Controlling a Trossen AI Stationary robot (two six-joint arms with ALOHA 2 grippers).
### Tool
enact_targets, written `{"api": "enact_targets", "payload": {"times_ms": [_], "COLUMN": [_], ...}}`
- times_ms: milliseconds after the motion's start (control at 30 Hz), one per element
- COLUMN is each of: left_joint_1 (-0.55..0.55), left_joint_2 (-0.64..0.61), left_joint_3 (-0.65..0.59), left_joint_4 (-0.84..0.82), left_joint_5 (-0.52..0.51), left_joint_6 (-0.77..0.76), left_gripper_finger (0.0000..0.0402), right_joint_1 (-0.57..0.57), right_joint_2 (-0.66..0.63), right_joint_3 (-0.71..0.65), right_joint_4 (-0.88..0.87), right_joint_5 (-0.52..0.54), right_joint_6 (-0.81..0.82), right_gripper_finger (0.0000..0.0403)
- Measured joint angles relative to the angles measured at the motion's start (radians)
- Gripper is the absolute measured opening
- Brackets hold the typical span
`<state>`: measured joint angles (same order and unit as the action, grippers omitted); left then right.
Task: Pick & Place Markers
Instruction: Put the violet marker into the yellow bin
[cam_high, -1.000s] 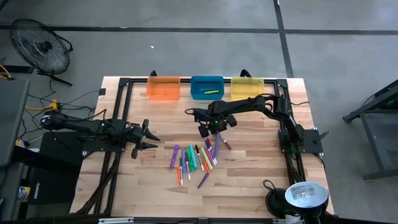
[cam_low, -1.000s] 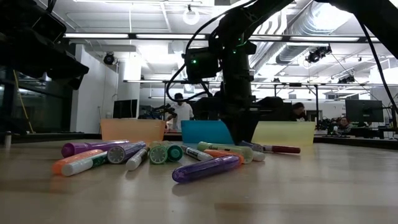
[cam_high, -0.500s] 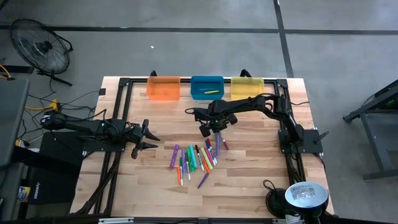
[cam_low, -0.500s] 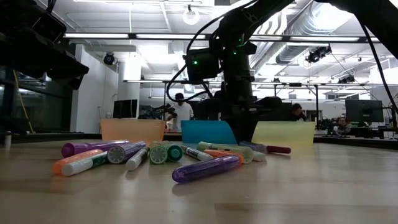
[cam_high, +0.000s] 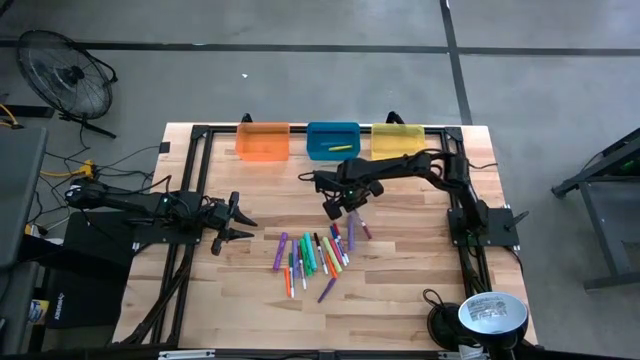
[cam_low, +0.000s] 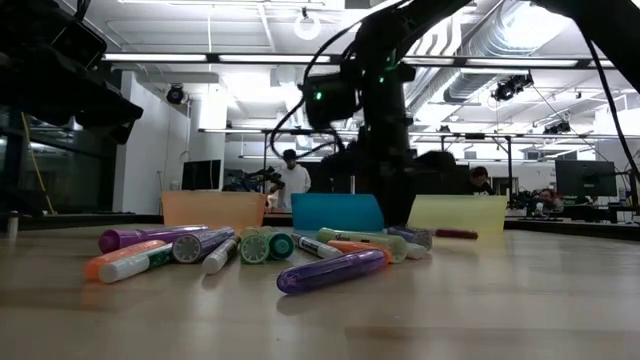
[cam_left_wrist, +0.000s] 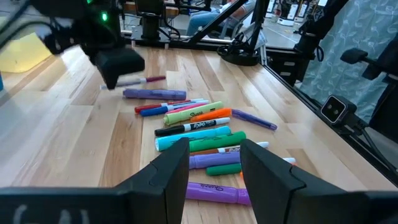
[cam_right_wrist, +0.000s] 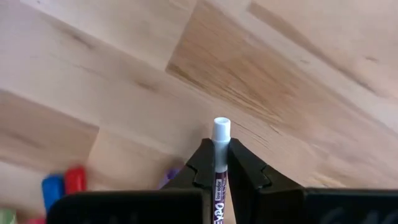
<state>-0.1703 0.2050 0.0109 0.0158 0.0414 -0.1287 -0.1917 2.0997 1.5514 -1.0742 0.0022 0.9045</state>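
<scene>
Several markers (cam_high: 315, 255) in purple, green, orange, blue and pink lie in a loose heap on the wooden table's middle. Just beyond the heap's far right, my right gripper (cam_high: 336, 207) points down, shut on a dark red marker with a white end. That marker hangs a little above the wood. At the table's left, my left gripper (cam_high: 243, 222) stands open and level, its fingers (cam_left_wrist: 180, 168) facing the heap with nothing between them. My right gripper pinches the dark red marker's barrel (cam_right_wrist: 220, 168) between its two fingers, close to the white end (cam_right_wrist: 221, 128), which sticks out past them. The fingers come from above and lie across the marker. The marker hangs about level, its capped end (cam_low: 455, 234) clear of the table.
Three translucent bins stand in a row at the far edge: orange (cam_high: 263, 141), blue (cam_high: 333, 140) with a yellow marker (cam_high: 342, 148) inside, and yellow (cam_high: 398, 140). Bare wood lies between heap and bins. People show in the room behind the table in the low view.
My right gripper has risen a little and rolled slightly about its downward line. The dark red marker has come up with it, and its capped end stands higher off the wood than before. The heap has stayed put.
</scene>
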Motion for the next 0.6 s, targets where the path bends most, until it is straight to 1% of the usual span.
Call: {"api": "enact_targets", "payload": {"times_ms": [267, 500, 600], "left_joint_1": [0.0, 0.0, 0.0], "left_joint_2": [0.0, 0.0, 0.0], "left_joint_3": [0.0, 0.0, 0.0], "left_joint_4": [0.0, 0.0, 0.0], "left_joint_5": [0.0, 0.0, 0.0], "left_joint_6": [0.0, 0.0, 0.0], "left_gripper_finger": [0.014, 0.014, 0.014], "right_joint_1": [0.001, -0.02, -0.036], "right_joint_2": [-0.054, -0.114, -0.143], "right_joint_3": [0.002, 0.003, 0.003], "right_joint_4": [-0.027, -0.078, -0.09], "right_joint_5": [-0.006, 0.011, 0.038], "right_joint_6": [-0.047, -0.199, -0.265], "right_gripper_finger": [0.0012, 0.0012, 0.0012]}}
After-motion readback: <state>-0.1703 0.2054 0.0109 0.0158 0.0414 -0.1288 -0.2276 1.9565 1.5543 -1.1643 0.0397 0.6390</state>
